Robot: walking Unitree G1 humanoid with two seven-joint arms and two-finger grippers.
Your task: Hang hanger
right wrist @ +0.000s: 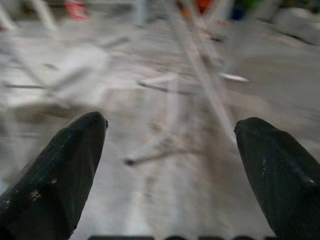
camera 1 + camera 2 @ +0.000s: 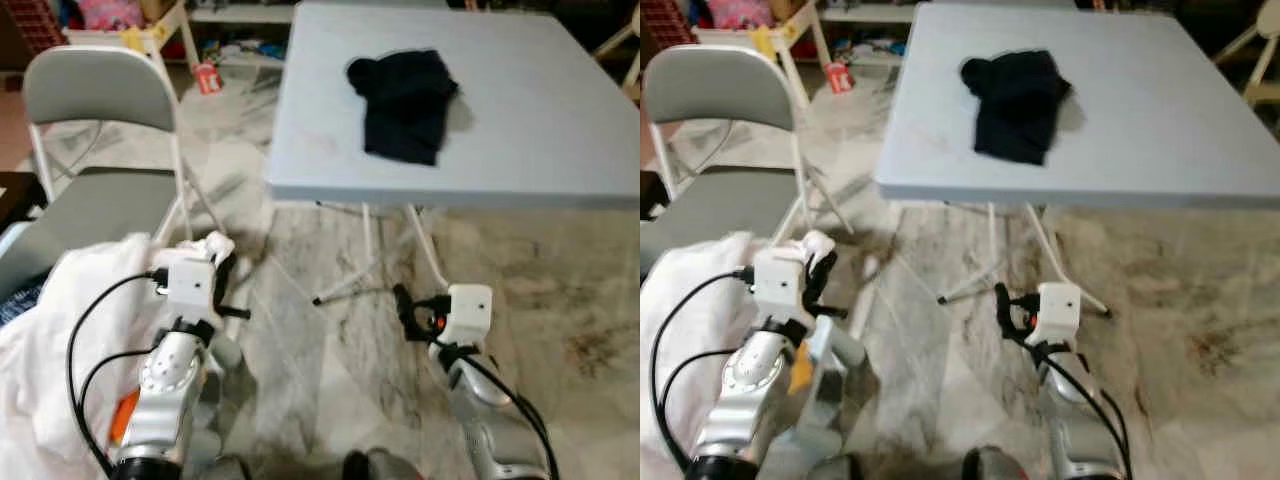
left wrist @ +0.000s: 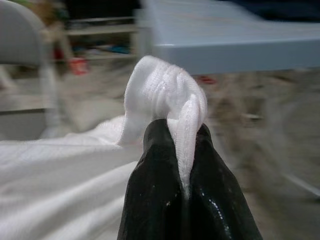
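White ribbed cloth [image 3: 165, 95] is pinched between the two black fingers [image 3: 150, 200] of my left tool [image 2: 222, 275], which are closed tight on a bunched fold of it. From that fold the white garment trails back and down to my left, where the bulk of it lies heaped in soft folds beside the grey folding chair with white metal legs [image 2: 95, 95]. My right tool [image 2: 408, 305] hangs low over the marbled stone floor [image 2: 330, 330], its fingers spread wide with nothing between them.

What the next move turns on, as I judge it, is the hanger, and I cannot find one. No hook, bar or wire outline can be picked out anywhere, so I cannot give its long axis or say which way it lies from either tool. If it is caught up inside the white garment, it is nearer my left tool, and the cloth covers it completely.

Ahead of me stands the pale blue square folding surface [image 2: 520, 150], and on it lies a crumpled black piece of clothing [image 2: 405, 100], well apart from both tools and nearer my right arm than my left. No rail or rack to hang anything on can be made out either.

Both wrist views are blurred beyond the fingers, the white heap runs off the edge of the head views, and clutter beyond the chair is too small to identify.
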